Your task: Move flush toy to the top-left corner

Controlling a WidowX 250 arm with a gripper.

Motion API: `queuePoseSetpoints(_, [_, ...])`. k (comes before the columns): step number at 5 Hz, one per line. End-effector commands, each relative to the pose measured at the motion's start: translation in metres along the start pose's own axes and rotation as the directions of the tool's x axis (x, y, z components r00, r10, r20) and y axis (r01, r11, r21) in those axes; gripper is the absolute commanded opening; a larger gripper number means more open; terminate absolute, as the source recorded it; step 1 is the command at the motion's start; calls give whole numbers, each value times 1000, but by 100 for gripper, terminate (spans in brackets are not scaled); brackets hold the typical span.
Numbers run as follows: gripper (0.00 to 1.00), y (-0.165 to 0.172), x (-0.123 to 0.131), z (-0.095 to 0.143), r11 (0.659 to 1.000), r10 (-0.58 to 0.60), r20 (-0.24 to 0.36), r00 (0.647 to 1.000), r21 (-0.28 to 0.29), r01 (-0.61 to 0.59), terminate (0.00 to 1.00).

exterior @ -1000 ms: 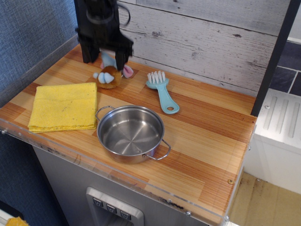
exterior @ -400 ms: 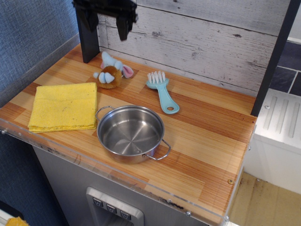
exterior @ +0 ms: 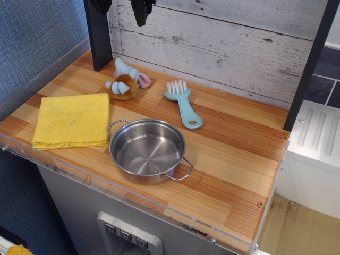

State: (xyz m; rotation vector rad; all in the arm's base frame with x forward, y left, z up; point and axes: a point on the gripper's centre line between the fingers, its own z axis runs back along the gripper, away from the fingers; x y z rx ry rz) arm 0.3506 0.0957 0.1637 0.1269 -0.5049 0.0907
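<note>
The flush toy (exterior: 125,82) sits in the upper left of the frame, on the striped wooden countertop (exterior: 228,143) close to the black post (exterior: 99,40) and the plank wall (exterior: 223,42), just above the yellow cloth (exterior: 71,119). I judge it is already in the top-left corner (exterior: 93,64), or nearly so; a strip of bare wood shows between it and the post.

What could go wrong: if I come down again to nudge it closer, my fingers could clip the post or push the soft, round body sideways so it rolls toward the teal brush (exterior: 182,103) or the steel pot (exterior: 147,150). Its fuzzy ears could also snag on a fingertip and drag it back out of the corner.

My gripper (exterior: 122,5) is high at the top edge of the frame, above and slightly left of the toy, well apart from it. Only two dark fingertips show, spread with empty space between them, pinching nothing.
</note>
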Motion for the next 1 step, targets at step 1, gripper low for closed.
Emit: queuePoseSetpoints(1, [100,4,3,19,1000,-3,43,999,6,3,100])
